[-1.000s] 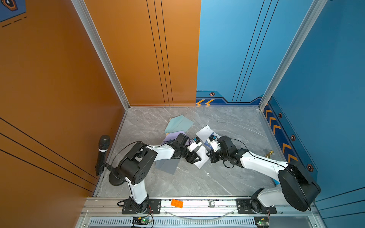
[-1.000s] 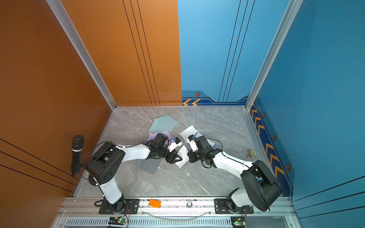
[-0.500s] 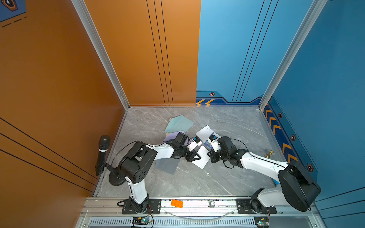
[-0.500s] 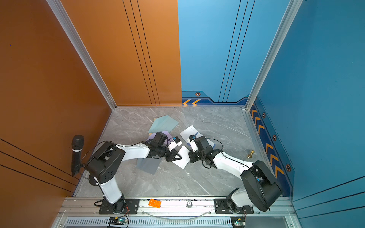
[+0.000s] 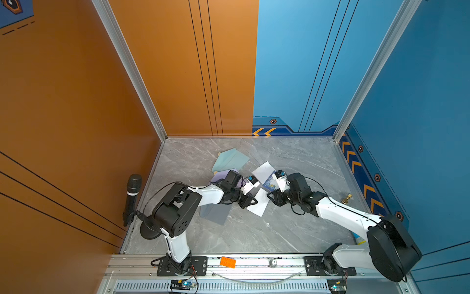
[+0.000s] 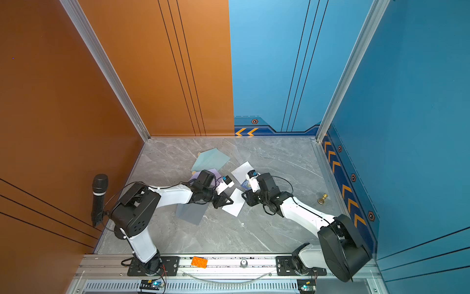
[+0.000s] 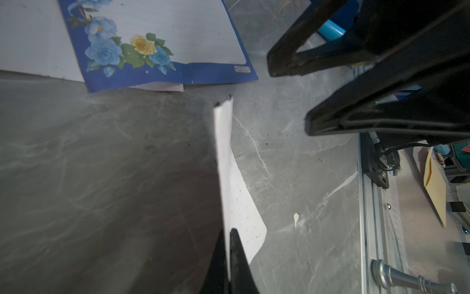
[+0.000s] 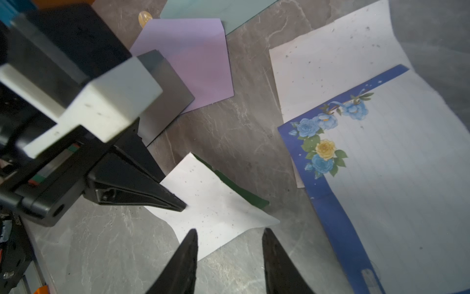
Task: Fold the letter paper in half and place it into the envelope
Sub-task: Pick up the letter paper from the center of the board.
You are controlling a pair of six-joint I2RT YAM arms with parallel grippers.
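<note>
Here, nearest the rail: flat grey paper envelope (image 5: 215, 212) on the marbled grey tabletop (image 5: 254, 234), partly under the left arm. Just beyond, left claw (image 5: 250, 202) pinched tight on one edge of the white sheet of letter paper (image 5: 260, 206); sheet partly lifted, dark green showing along one edge in the right wrist view. Opposite, right claw (image 8: 229, 232) parted, tips at the sheet's other edge, gripping nothing; touching or not, cannot tell. Farther on, blue-bordered floral lined sheet (image 8: 394, 165) lying flat, then lilac paper envelope (image 5: 220, 175), then teal paper envelope (image 5: 230, 159) farthest back
</note>
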